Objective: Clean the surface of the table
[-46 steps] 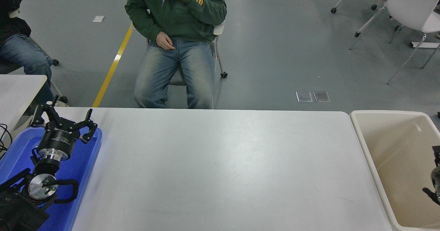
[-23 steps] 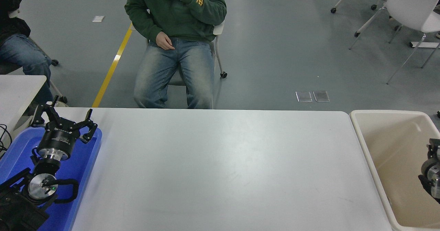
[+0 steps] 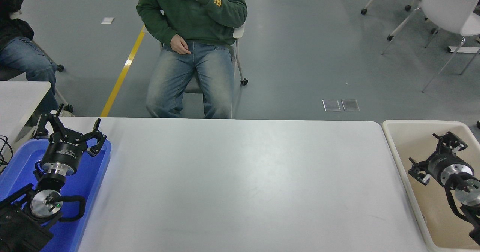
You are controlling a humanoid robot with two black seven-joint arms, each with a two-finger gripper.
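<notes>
The table surface [image 3: 240,184] is a wide white-grey top with rounded corners, and nothing lies on its bare middle. My right gripper [image 3: 431,152] hangs open over the beige bin [image 3: 397,128] at the table's right end, holding nothing. My left gripper [image 3: 71,126] is parked open above the blue tray [image 3: 90,177] at the lower left, also holding nothing.
A person in a green sweatshirt [image 3: 191,8] sits on a chair just past the table's far edge. Another person's leg [image 3: 26,57] and a smaller white table [image 3: 18,94] are at the left. White chairs [image 3: 446,8] stand at the back right.
My right arm has come up into view from the right edge, moving left and forward over the beige bin. The left arm has stayed still. The seated person's raised hand shifted slightly.
</notes>
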